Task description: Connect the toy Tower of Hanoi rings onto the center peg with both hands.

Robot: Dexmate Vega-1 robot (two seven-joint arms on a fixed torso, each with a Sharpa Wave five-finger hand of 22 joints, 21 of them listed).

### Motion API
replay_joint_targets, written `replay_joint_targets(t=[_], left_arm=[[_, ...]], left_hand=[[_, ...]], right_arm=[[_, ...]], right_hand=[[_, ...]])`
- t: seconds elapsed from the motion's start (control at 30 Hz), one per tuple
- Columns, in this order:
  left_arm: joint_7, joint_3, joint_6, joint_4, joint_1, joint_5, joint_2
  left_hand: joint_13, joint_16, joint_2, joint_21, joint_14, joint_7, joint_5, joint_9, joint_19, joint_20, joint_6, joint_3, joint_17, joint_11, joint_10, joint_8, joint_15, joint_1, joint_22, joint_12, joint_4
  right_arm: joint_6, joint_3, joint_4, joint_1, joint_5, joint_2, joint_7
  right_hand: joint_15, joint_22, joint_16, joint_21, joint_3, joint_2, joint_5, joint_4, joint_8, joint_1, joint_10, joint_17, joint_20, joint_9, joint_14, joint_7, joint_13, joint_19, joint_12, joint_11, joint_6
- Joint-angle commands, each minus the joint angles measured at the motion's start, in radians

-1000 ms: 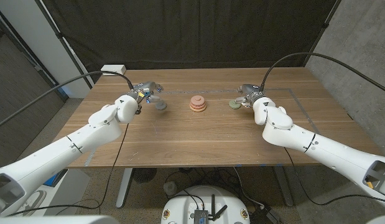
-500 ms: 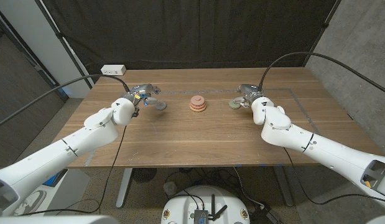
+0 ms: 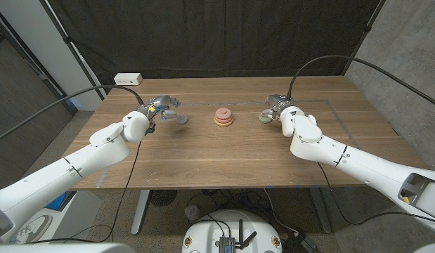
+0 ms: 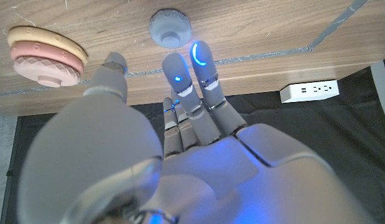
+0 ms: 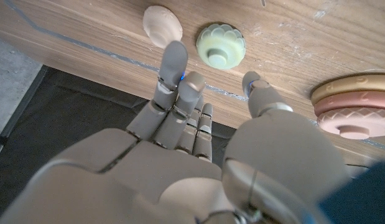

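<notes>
Rings: patterned stacked discs | scalloped green ring loose | both hands' fingers released

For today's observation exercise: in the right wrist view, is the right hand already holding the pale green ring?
No. The right hand has its fingers spread short of the pale green ring, which lies free on the table.

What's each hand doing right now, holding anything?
Left hand: open, fingers reaching toward the grey-blue ring, holding nothing.
Right hand: open, fingers near the green ring, holding nothing.
</notes>
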Motion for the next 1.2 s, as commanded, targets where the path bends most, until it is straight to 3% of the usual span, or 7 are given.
replay_joint_targets(t=[0.03,1.2], left_arm=[[0.021,-0.014,-0.006,-0.009,0.016,-0.033,0.014],[0.032,-0.017,0.013,-0.033,0.027,-0.037,0.038]], left_hand=[[0.004,0.0,0.0,-0.003,-0.005,0.0,0.008,-0.001,-0.004,-0.125,-0.005,0.005,0.001,-0.002,0.0,-0.005,-0.021,-0.005,0.0,0.0,0.002],[0.01,0.004,0.008,-0.001,-0.008,0.001,0.01,-0.001,-0.003,-0.125,0.002,0.01,0.0,-0.002,0.011,-0.007,-0.021,-0.01,0.001,0.004,0.001]], right_arm=[[-0.002,-0.029,0.052,0.046,-0.019,0.033,0.059],[-0.056,-0.12,0.164,0.139,-0.031,0.079,0.17]], right_hand=[[-0.015,0.001,0.001,-0.001,-0.001,-0.01,0.002,0.0,-0.004,-0.004,-0.005,0.004,-0.055,0.001,-0.003,0.004,-0.001,-0.006,-0.001,0.001,-0.007],[-0.016,0.003,-0.016,-0.002,-0.016,-0.034,-0.014,0.001,-0.009,-0.023,-0.027,0.001,-0.055,-0.004,-0.021,0.021,-0.011,-0.02,0.003,0.026,-0.04]])
